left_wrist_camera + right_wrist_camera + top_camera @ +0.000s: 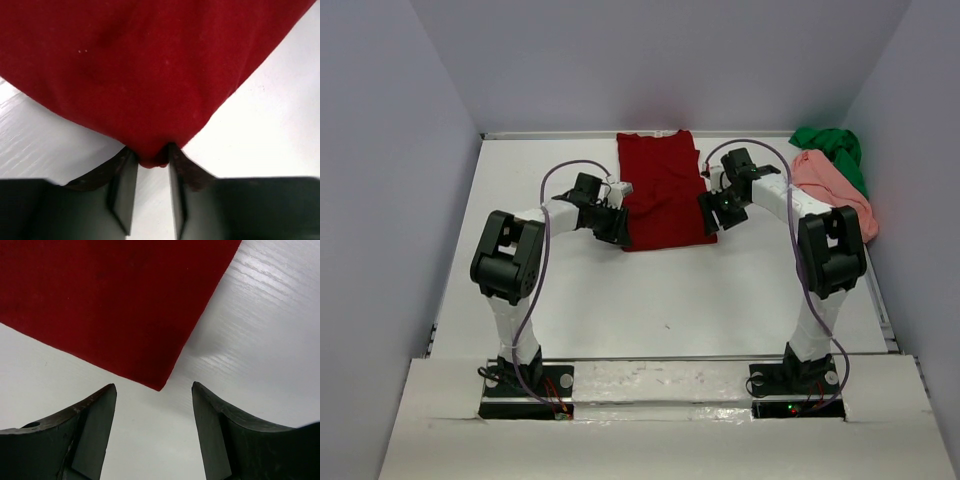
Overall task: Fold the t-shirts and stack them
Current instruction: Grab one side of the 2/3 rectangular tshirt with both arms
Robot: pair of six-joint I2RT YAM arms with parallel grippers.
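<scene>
The dark red t-shirt [665, 190] lies spread flat at the back middle of the table. My left gripper [617, 228] is at its near left corner. In the left wrist view that corner of the red cloth [150, 75] runs down to a bunched point pinched between the two fingers of my left gripper [152, 151]. My right gripper [712, 212] is at the near right corner. There the shirt's corner [110, 300] lies flat on the table, level with the tips of my open right gripper [153, 386] and touching neither finger. The salmon pink t-shirt [832, 188] and the green t-shirt [835, 148] lie crumpled at the back right.
Grey walls close in the white table [670, 300] on the left, back and right. The pink and green heap sits against the right wall, just behind my right arm's elbow [832, 250]. A small dark speck [667, 325] lies on the near table.
</scene>
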